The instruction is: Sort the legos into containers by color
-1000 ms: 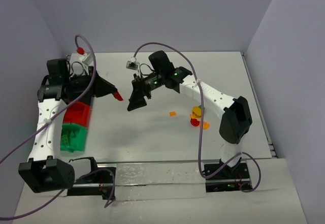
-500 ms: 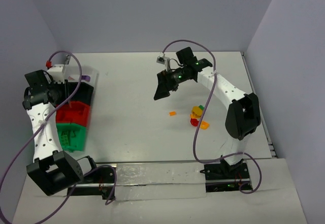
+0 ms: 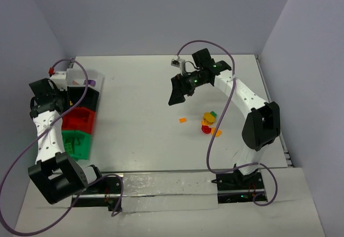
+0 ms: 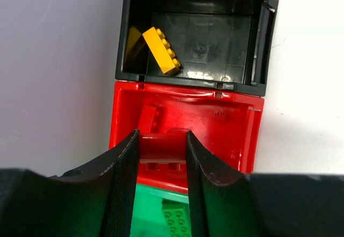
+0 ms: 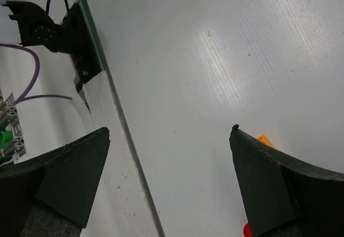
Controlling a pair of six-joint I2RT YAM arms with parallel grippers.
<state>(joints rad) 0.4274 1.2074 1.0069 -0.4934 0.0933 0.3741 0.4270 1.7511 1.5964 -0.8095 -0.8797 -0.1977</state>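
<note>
The left gripper (image 4: 161,139) pinches a red lego (image 4: 161,153) over the red bin (image 4: 231,135); the right gripper (image 5: 169,131) hangs wide open.

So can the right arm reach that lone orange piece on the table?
Probably yes: its claw is open, hangs near the orange piece, and nothing lies between them.

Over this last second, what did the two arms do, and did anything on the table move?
The left arm swung back from mid-table to the bins, its jaws gripping a red lego that now hangs over the red bin. The right arm pulled back to the right, jaws open. The loose legos and the bins stayed put.
</note>
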